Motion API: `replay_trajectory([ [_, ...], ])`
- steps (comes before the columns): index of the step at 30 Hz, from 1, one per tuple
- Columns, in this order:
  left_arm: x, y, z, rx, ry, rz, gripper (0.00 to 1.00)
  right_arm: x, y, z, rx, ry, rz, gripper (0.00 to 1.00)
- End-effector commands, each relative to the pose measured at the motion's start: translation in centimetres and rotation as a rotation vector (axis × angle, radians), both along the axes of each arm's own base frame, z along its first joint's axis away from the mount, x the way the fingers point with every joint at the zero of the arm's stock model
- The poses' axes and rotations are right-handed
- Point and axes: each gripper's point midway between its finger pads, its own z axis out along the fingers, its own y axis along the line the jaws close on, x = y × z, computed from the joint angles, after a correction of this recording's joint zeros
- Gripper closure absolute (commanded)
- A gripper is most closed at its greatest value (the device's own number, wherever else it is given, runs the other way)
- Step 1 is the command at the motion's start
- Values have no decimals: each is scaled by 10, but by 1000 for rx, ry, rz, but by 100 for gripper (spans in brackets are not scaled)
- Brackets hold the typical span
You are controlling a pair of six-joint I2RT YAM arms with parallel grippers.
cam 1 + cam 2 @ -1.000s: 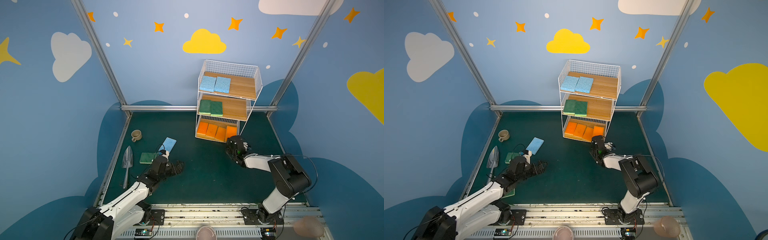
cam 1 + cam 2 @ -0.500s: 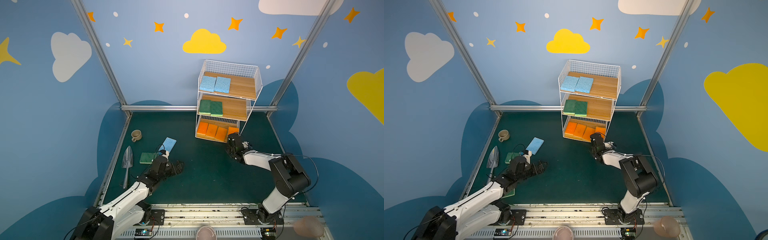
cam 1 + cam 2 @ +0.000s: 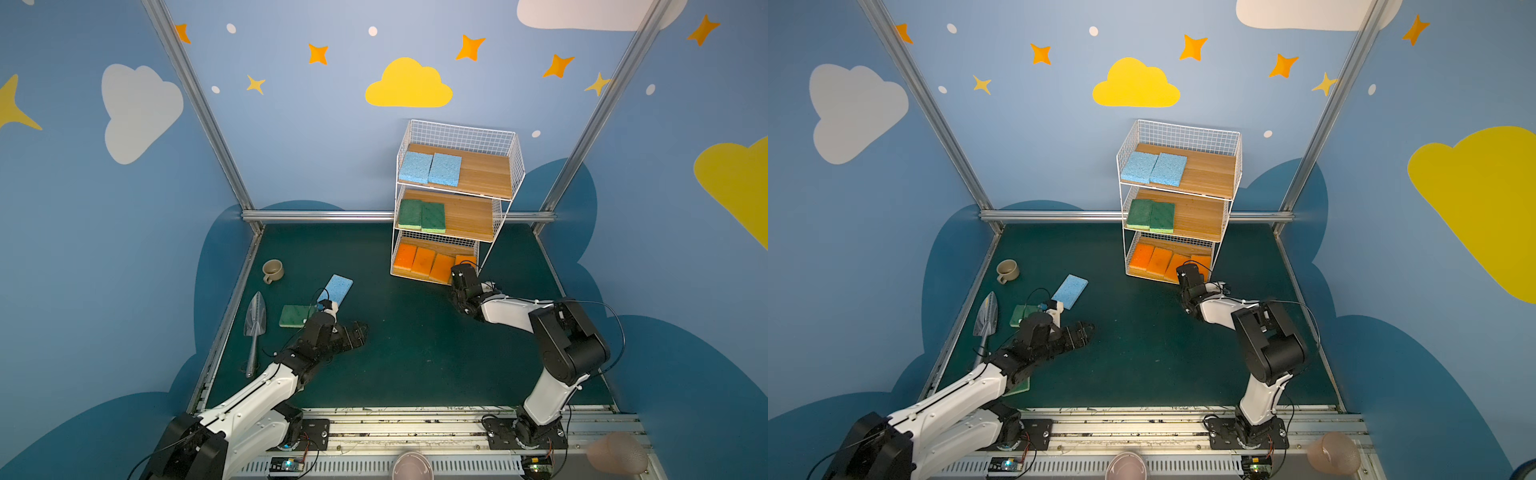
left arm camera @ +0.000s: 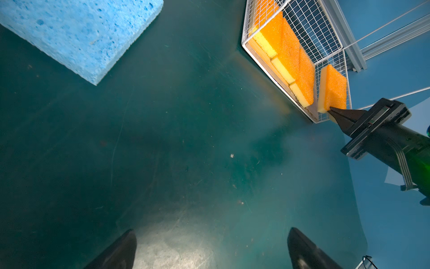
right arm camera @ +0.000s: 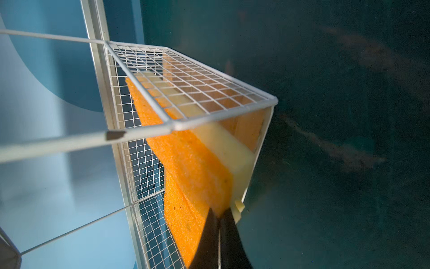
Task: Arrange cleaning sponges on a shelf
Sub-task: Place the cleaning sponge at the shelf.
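**Obs.** Right gripper [image 4: 331, 111]: jaws pressed together with nothing between them. The tip bears on the near lower corner of the 4th orange sponge [image 4: 332, 89]. That sponge sits at the right end of the bottom board of the shelf [image 3: 459, 135], close to the side mesh. It is tilted up, not flat like the 3 orange sponges [image 3: 419, 262] beside it.

Left gripper [image 3: 358, 332]: jaws wide apart and empty, low over the counter [image 3: 415, 353], well apart from the shelf.

**Stock.**
- Top board: 2 blue sponges [image 3: 430, 168].
- Middle board: 2 green sponges [image 3: 422, 215].
- Counter: 1 loose blue sponge [image 3: 338, 289] and 1 loose green sponge [image 3: 294, 316], both near the left wrist.
- A pale green edge [image 3: 1019, 385] shows under the left forearm in a top view. It is probably another sponge; I cannot tell for sure.

**Risks (judgement).**
1. The contact is one point on a soft foam corner. An off-centre push could spin the sponge, or tip it out of the open front onto the counter.
2. The slot between the 3rd orange sponge and the mesh looks tight. Forcing it could wedge the sponge on edge or ride it up onto its neighbour.
3. The rack looks light. A hard push may slide it back or disturb the row already placed.
4. The tip could slip off the foam and snag a wire.
5. The left forearm lies over a possible sponge, so moving the arm may drag it. The mug [image 3: 273, 271] and trowel [image 3: 254, 328] lie near the loose sponges and could be knocked.
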Motion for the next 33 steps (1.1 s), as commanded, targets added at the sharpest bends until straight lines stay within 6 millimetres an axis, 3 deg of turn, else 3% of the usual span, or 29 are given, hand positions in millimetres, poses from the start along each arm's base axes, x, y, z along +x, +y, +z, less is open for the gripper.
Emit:
replay_trajectory([
  [1, -2, 2, -4, 7, -2, -7, 0, 4, -2, -6, -48, 7, -9, 100],
  [9, -2, 2, -5, 9, 0, -6, 0, 9, -3, -11, -56, 22, -16, 100],
  [20, -1, 3, -5, 9, -1, -3, 0, 26, 10, -17, -7, 11, 58, 100],
  [33, 0, 3, -5, 9, -1, 0, 0, 32, 3, -12, -10, 1, 66, 100],
])
